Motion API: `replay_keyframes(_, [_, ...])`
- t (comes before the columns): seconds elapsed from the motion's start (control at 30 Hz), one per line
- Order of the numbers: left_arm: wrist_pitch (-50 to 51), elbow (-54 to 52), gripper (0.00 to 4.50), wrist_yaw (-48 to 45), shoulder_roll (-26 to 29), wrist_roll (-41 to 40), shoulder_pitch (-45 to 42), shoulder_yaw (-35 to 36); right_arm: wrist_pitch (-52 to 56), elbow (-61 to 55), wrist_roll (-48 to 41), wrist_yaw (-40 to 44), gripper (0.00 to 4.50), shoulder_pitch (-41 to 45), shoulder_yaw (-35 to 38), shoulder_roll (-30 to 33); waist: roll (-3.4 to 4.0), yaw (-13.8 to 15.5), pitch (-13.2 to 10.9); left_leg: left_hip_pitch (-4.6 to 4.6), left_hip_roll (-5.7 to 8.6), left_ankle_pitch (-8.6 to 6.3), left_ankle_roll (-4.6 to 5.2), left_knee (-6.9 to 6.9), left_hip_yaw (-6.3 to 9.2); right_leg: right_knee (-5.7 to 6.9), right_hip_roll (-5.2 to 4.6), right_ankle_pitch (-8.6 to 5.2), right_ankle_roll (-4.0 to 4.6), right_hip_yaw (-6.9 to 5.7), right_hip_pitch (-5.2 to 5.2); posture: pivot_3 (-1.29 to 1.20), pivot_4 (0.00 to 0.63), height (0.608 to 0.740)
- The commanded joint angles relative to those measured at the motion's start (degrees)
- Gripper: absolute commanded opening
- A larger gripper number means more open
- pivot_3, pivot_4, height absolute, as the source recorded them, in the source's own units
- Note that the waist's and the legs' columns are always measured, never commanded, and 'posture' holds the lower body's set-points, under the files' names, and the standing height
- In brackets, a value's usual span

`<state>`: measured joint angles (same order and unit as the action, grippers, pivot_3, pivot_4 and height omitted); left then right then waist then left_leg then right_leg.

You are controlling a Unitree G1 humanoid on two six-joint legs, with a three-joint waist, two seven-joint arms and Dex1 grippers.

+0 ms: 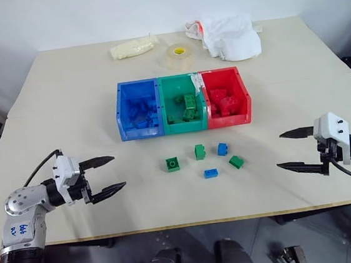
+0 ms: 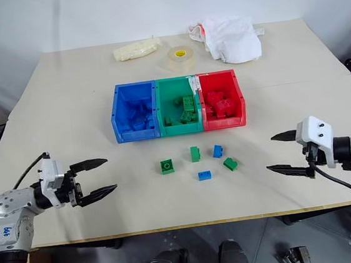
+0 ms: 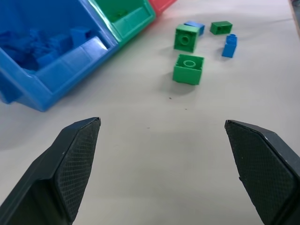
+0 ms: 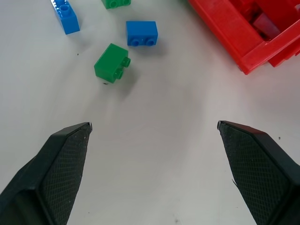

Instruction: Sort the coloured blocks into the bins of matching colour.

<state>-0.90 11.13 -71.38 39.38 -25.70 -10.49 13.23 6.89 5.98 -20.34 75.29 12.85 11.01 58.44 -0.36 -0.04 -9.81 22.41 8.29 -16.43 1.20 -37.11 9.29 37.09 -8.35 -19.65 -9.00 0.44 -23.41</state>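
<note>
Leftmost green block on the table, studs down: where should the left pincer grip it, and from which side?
Grip the leftmost green block across two opposite flat side walls, coming from above with the open left pincer. It sits flat on the table, its hollow underside facing up, apart from the other loose blocks, so the fingers likely have room on both sides. The hollow top offers no good hold.

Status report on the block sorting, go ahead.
Left gripper and right gripper open, empty, above the table. Five loose blocks, three green, two blue, before the bins. Nothing in the way.
</note>
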Motion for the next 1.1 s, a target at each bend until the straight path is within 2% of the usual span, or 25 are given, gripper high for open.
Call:
replay_keyframes(0.03, [0.63,-1.83,4.50,-1.01,0.26,-1.90,-0.49,0.12,0.93,-2.67,-0.96,-0.40,4.50,0.26,2.36,1.67,0.00,0.00,0.00,-0.01,-0.01,0.00,0.00,0.00,-0.01,0.00,0.00,0.00,0.00,0.00,0.00,0.00,0.150,0.740])
replay_keyframes(0.27, [1.05,-0.90,4.50,3.27,-0.46,1.20,-2.41,-1.29,6.02,-3.99,-0.50,-1.12,4.50,-0.50,2.55,3.00,0.00,0.09,0.00,0.00,0.00,-0.01,0.00,0.00,-0.03,0.00,0.00,0.00,0.00,0.01,0.00,0.00,0.150,0.740])
replay_keyframes(0.37, [1.16,-1.18,4.50,1.34,0.55,2.12,-1.57,-3.21,5.92,-3.65,0.05,-0.28,4.50,-4.18,4.79,5.15,0.00,0.15,0.00,0.00,-0.01,-0.02,0.01,0.01,-0.03,-0.01,0.00,0.00,0.00,0.01,0.00,0.00,0.150,0.740])
replay_keyframes(0.57, [3.82,-0.87,4.50,-2.89,0.35,-1.40,-1.98,-3.48,5.55,-3.79,1.79,1.27,4.50,-13.30,9.37,9.45,0.01,0.21,0.00,0.00,-0.01,-0.06,0.04,-0.02,-0.09,-0.04,0.02,0.00,0.00,0.00,0.00,0.00,0.150,0.740])
replay_keyframes(0.67, [2.58,-0.14,4.50,-4.08,-0.06,-1.40,-2.24,-3.50,6.72,-6.42,1.26,1.11,4.50,-14.48,9.54,9.83,0.01,-0.06,0.00,-0.03,-0.04,-0.06,0.04,-0.03,-0.17,-0.05,0.02,0.00,0.00,0.03,0.01,0.00,0.150,0.740])
replay_keyframes(0.9, [0.80,-0.19,4.50,-5.48,-1.15,-2.39,-1.98,-2.89,13.86,-14.09,-0.85,-1.30,4.50,-5.84,0.71,6.71,0.03,-0.01,-0.02,-0.10,-0.20,-0.07,0.02,-0.04,-0.38,-0.10,0.04,0.05,0.09,0.04,0.01,0.00,0.150,0.740])
replay_keyframes(1.1, [1.07,-3.28,4.50,-5.48,-1.81,-4.39,0.23,-2.05,16.21,-11.76,1.92,-4.00,4.50,4.89,-9.74,-0.41,0.01,0.03,-0.03,-0.07,-0.19,-0.11,0.06,-0.04,-0.39,-0.15,0.00,0.07,0.07,0.00,0.00,0.00,0.150,0.740])
